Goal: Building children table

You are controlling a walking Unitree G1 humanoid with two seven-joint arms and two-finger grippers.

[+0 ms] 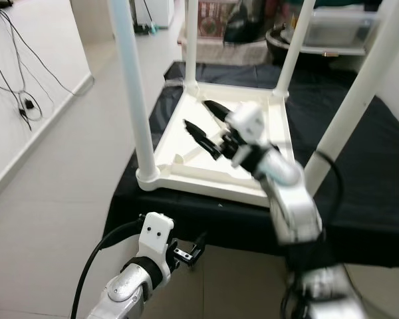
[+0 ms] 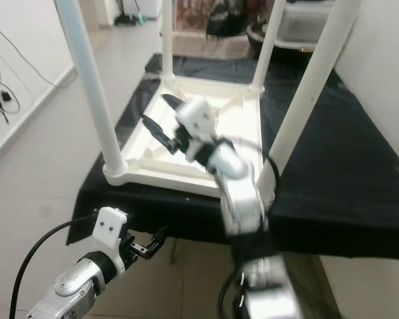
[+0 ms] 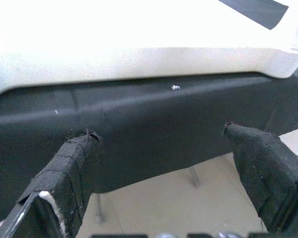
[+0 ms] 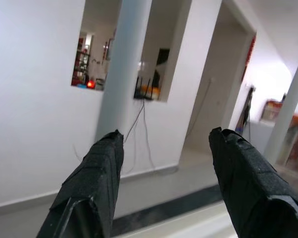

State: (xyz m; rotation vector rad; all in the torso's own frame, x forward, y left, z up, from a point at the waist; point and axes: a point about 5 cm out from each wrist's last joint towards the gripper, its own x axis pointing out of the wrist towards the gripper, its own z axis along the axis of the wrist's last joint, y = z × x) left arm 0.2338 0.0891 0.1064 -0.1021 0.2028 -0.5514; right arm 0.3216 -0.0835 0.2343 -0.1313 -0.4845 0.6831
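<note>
The white children's table (image 1: pixel 219 143) lies upside down on a black-covered bench (image 1: pixel 359 206), all four legs (image 1: pixel 134 86) already standing in its corners. My right gripper (image 1: pixel 206 126) hovers spread and empty above the underside, facing the nearest leg, while my left gripper (image 1: pixel 189 252) waits spread below the bench edge. Assembly looks nearly finished; probably only checking the legs and turning it upright remain.

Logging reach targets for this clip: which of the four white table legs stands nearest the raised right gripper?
The near-left white plastic leg; the open right gripper is raised beside it over the upturned white tabletop, pointing toward it.
</note>
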